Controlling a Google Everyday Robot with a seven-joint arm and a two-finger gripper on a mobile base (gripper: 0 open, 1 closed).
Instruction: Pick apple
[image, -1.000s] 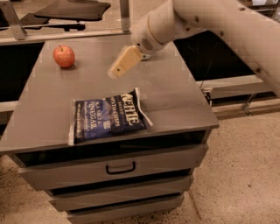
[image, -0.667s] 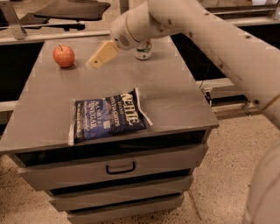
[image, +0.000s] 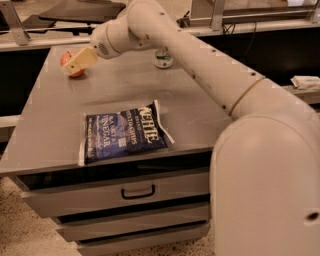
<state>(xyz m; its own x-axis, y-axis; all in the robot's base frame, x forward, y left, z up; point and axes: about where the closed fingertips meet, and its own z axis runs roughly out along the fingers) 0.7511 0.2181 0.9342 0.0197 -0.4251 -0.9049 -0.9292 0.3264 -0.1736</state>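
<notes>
The apple (image: 65, 57) is sitting on the table (image: 55, 125), far back & to the left of the chip bag (image: 122, 132). The gripper (image: 79, 61) is hanging right in front of the apple, also back-left of the bag.

I think it's closing in for the grab. An apple is round & rolls easy, so it should be going slow, w/ no bumping. Best to be hugging the apple's fat middle from both sides, squeezing soft, then lifting straight up.

Hard to see:
- The gripper is covering most of the apple. Only a red bit up top & a bit at the bottom are showing.
- Can't tell if the spread gripper is even touching the apple.
- The arm is hiding the top of a small round thing (image: 163, 60) back-right of the bag, so I can't name it.
</notes>
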